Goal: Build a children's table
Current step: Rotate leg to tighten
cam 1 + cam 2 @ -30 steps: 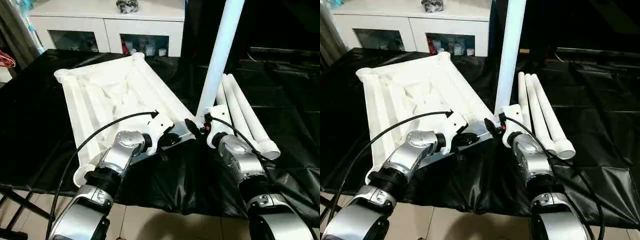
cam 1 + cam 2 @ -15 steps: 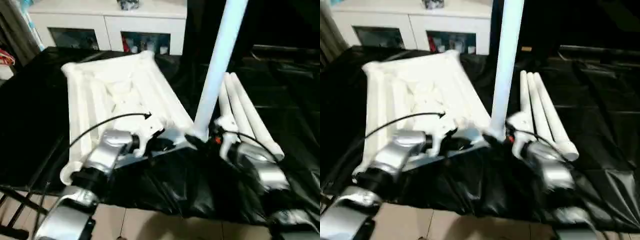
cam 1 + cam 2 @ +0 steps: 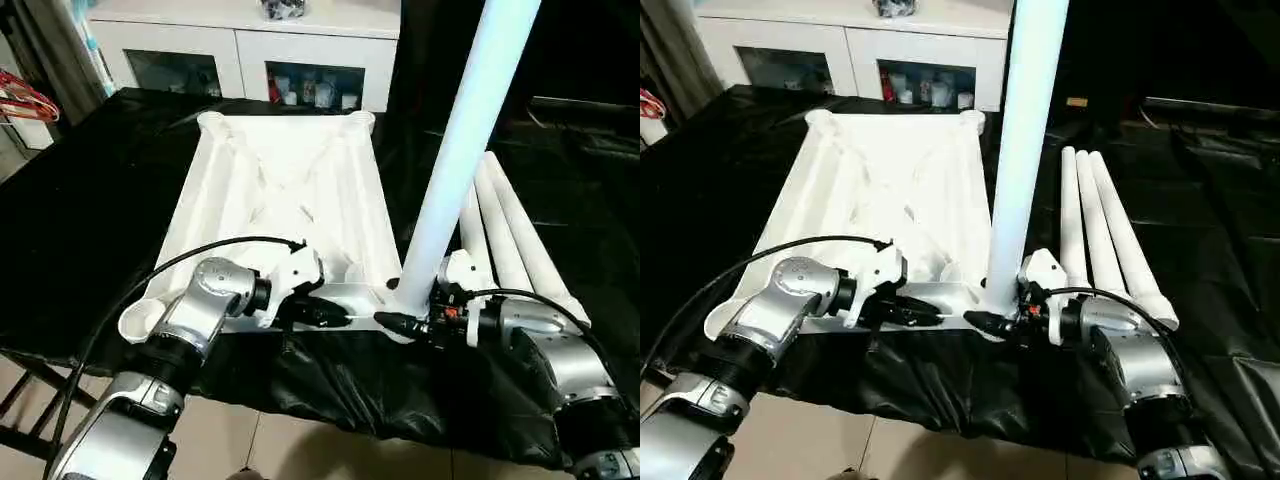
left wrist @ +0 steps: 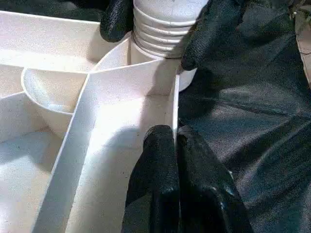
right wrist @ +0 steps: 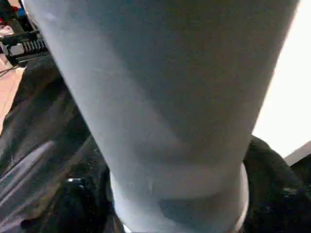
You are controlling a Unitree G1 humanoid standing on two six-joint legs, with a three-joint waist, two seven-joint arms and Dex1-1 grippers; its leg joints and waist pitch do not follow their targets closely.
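Note:
The children's table top point(image 3: 290, 180) lies upside down on the black-covered bench, ribs up. One white leg point(image 3: 460, 150) stands upright in its near right corner socket. My right gripper point(image 3: 400, 318) is at the base of this leg, with one black finger point(image 4: 116, 19) on each side of the threaded end point(image 4: 163, 24). My left gripper point(image 4: 175, 133) is shut on the thin near wall of the top, just left of that corner. Three loose legs point(image 3: 510, 240) lie side by side to the right of the top.
A white glass-door cabinet point(image 3: 250, 50) stands behind the bench. Red hangers point(image 3: 25, 100) hang at the far left. The bench's front edge and the floor point(image 3: 300, 450) lie just below my forearms. Black sheeting point(image 3: 80, 200) covers the bench around the top.
The view has shifted. Against the loose legs, the table top has turned so its far end sits further right. Both grippers stay at the near right corner.

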